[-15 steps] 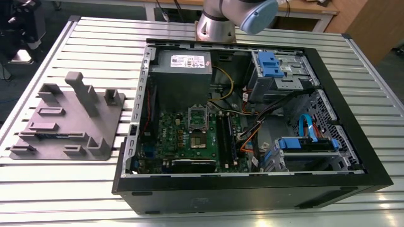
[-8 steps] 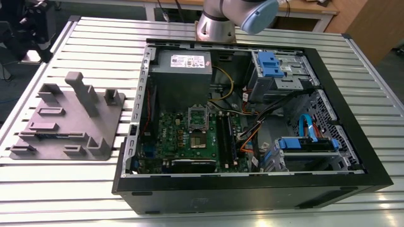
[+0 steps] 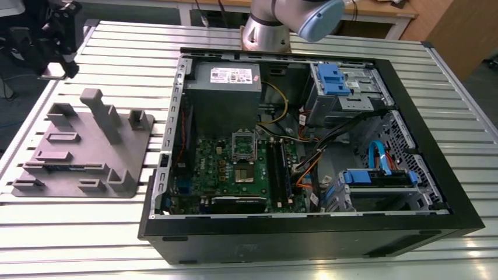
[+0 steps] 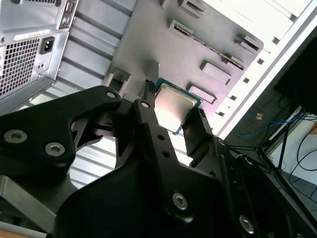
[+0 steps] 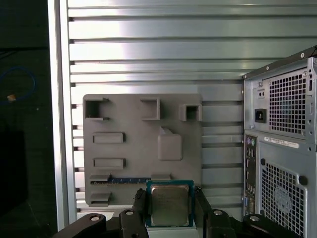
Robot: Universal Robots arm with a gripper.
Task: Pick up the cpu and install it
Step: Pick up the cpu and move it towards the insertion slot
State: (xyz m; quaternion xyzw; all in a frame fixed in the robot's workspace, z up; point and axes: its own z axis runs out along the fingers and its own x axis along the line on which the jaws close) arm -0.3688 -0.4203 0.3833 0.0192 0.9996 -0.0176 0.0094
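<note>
The cpu [image 5: 169,204] held over the tray [image 5: 133,173]
Fingers [image 5: 139,208] of the gripper [image 5: 170,215] closed on two opposite edges — slatted table [image 5: 148,49] beyond, case [image 5: 282,148] near.

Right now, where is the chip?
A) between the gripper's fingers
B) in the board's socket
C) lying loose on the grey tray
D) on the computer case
A: in the first wrist view the gripper clamps the chip from two sides.
</note>
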